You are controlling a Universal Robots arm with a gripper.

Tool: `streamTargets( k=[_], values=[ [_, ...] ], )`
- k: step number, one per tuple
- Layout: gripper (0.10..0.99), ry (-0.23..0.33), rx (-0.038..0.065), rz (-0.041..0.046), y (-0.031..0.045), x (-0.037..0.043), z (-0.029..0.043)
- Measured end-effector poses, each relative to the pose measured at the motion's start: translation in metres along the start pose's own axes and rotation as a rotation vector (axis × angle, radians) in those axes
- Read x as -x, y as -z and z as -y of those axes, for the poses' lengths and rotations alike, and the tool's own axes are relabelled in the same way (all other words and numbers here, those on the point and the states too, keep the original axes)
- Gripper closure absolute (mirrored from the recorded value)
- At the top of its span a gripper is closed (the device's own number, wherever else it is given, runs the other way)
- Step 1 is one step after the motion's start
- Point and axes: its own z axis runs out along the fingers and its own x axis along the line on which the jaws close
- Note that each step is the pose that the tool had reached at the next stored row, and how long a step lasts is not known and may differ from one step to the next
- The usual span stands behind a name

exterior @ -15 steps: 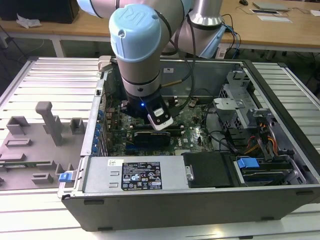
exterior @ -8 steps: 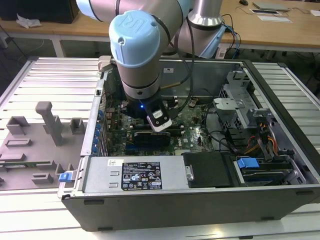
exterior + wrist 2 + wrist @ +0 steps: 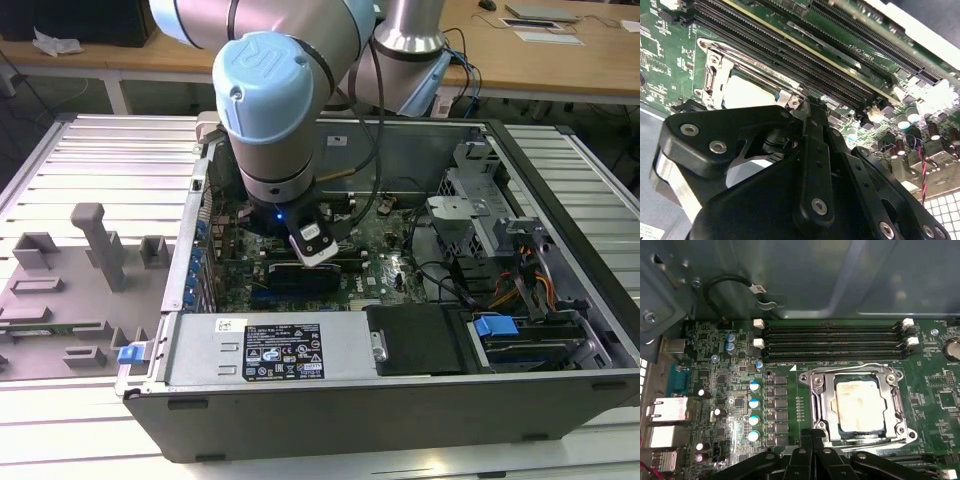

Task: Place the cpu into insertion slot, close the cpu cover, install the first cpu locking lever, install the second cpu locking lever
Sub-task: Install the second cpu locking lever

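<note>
Silver-beige metal marks the cpu (image 3: 858,405), a small flat square chip with a mottled, dull top, lying inside the insertion slot (image 3: 858,434) at the lower right of the first wrist view. Around it sits the cpu cover (image 3: 821,402), a thin bright frame plate with a cut-out centre through which the chip shows; it lies flat over the socket, with screws at its corners. In the second wrist view the chip (image 3: 747,92) shows as a pale patch at centre left, framed by the same shiny plate (image 3: 716,82). Long black memory slots (image 3: 832,342) run across the green motherboard (image 3: 735,390) just beyond the socket.

The gripper (image 3: 812,432) hangs low at the bottom centre of the first wrist view, its black fingers pressed together with nothing between them, tips just at the socket's near edge. In the exterior view the arm (image 3: 280,110) reaches down into an open computer case (image 3: 420,400) at frame centre.
</note>
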Motion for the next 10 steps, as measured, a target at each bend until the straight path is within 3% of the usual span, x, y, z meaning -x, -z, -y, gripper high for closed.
streamTargets(
  k=[3, 5, 7, 10],
  values=[
    [0.98, 0.0, 0.001, -0.0001, -0.002, -0.0003, 0.0005],
    [0.98, 0.001, -0.008, 0.0004, -0.0021, -0.0004, 0.0005],
    [0.98, 0.001, -0.009, 0.0003, -0.0014, -0.0003, 0.0004],
    [0.98, 0.001, -0.01, 0.0004, 0.0123, 0.0009, -0.0047]
  ],
)
